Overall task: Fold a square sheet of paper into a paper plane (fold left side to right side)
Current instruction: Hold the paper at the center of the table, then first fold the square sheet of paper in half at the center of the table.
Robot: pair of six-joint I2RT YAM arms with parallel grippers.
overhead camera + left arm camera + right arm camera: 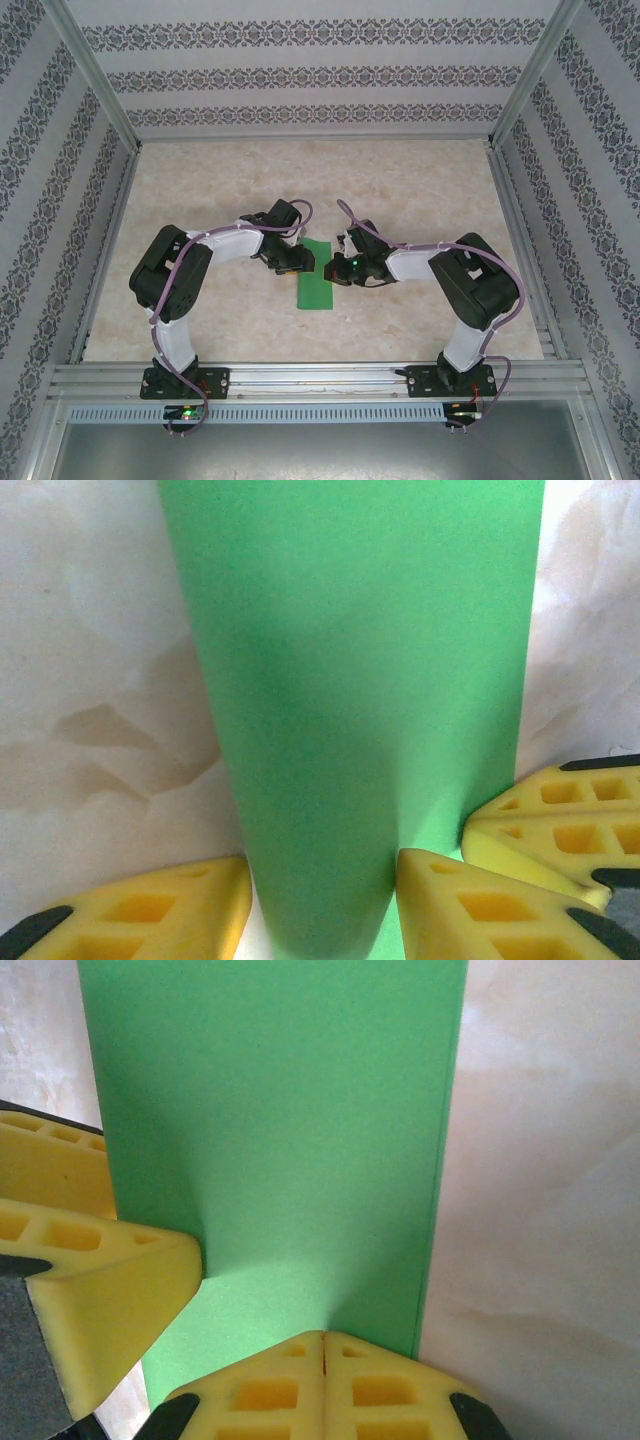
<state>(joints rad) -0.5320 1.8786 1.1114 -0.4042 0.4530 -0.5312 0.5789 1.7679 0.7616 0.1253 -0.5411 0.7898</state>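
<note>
Green paper (315, 285) forms a narrow strip — left claw (322, 865) spread astride, right claw (322, 1340) pressed together.

Top view: the left gripper (293, 263) and right gripper (341, 268) overlap the far part of the square sheet of paper (315, 285); you cannot resolve their fingertips. Both wrist views crop the sheet at the top edge.

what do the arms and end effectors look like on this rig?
Both the left arm and right arm have white links, black joint housings and lilac cables running along them. There is a green light at the right wrist. The left end effector and right end effector have yellow wedge fingers with square pockets and black outer strips.
</note>
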